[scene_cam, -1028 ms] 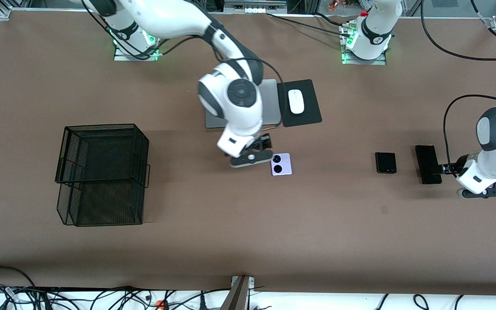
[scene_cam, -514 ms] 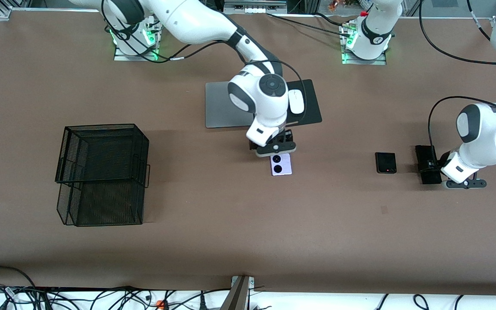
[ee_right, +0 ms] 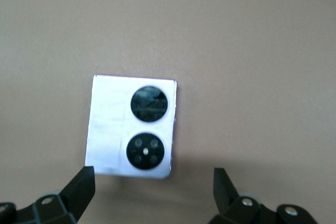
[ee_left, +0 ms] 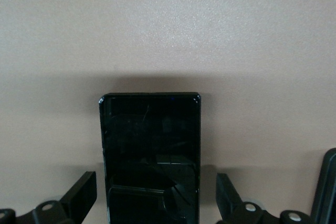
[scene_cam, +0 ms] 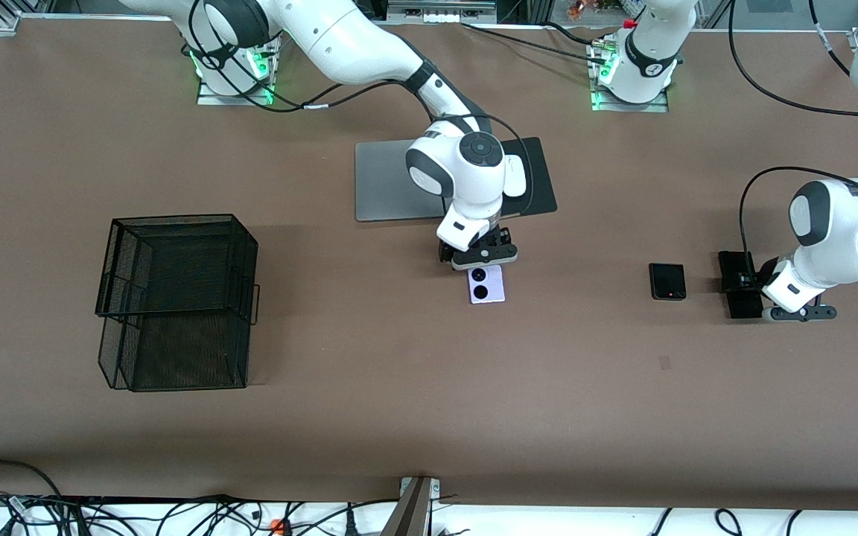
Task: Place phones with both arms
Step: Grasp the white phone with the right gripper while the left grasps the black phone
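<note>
While both arms are lining up, I'm holding the right gripper (ee_right: 149,192) spread above the white phone (ee_right: 131,125) and the left gripper (ee_left: 156,195) spread astride the long black phone (ee_left: 150,156); next I'm lowering and closing

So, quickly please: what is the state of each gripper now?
Left gripper: open, fingers either side of the long black phone, not gripping it.
Right gripper: open over the white-lavender phone, holding nothing.

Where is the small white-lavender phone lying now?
In the front view, the white-lavender phone lies flat mid-table, nearer the camera than the silver laptop. The open right gripper hangs over its laptop-side edge.
</note>
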Robot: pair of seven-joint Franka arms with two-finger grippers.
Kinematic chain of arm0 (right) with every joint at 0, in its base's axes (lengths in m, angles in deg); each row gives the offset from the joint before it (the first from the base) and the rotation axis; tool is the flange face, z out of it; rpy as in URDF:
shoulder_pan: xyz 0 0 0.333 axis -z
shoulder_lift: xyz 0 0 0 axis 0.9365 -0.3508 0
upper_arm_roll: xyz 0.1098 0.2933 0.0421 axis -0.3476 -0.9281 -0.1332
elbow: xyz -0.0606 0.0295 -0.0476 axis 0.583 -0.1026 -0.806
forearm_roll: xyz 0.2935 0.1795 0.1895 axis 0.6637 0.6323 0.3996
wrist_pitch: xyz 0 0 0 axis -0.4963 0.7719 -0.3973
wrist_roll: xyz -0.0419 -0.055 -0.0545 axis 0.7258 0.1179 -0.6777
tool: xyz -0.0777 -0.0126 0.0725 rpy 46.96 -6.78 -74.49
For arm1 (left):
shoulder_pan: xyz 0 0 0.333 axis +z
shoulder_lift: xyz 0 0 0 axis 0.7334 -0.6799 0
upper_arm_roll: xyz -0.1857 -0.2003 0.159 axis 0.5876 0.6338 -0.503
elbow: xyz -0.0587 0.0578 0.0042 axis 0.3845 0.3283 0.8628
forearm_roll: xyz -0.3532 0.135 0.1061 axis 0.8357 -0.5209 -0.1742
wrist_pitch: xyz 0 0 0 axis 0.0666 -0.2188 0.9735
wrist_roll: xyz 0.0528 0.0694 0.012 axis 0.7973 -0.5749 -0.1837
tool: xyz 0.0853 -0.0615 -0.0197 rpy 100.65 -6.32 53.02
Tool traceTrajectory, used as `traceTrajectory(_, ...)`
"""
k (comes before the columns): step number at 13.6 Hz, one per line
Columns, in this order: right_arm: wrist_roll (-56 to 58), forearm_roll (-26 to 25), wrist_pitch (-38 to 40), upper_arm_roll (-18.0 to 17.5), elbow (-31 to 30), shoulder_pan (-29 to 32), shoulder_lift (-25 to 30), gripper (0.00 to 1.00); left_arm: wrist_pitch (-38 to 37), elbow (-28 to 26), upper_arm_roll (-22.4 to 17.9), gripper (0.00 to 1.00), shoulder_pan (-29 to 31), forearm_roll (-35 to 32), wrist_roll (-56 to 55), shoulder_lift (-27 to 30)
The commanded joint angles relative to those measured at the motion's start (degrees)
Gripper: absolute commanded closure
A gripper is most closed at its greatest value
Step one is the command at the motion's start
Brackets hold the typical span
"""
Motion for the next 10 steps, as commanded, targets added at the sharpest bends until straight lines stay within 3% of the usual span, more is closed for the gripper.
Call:
traceTrajectory(1,-3.30,-1.14,-3.78,1.53,2.46,-0.52,-3.00,0.00,1.64,-0.40,0.82,0.00,1.78,-1.38,1.07,-0.70)
traceTrajectory(9,-7.53,-1.05,-7.84,1.62,2.54,-1.40,-3.97,0.00,1.81,-0.40,0.90,0.00,2.05,-1.21,0.98,-1.84)
traceTrajectory(10,-7.53,-1.05,-7.84,1.62,2.54,-1.40,-3.97,0.00,1.73,-0.40,0.90,0.12,2.05,-1.20,0.98,-1.84)
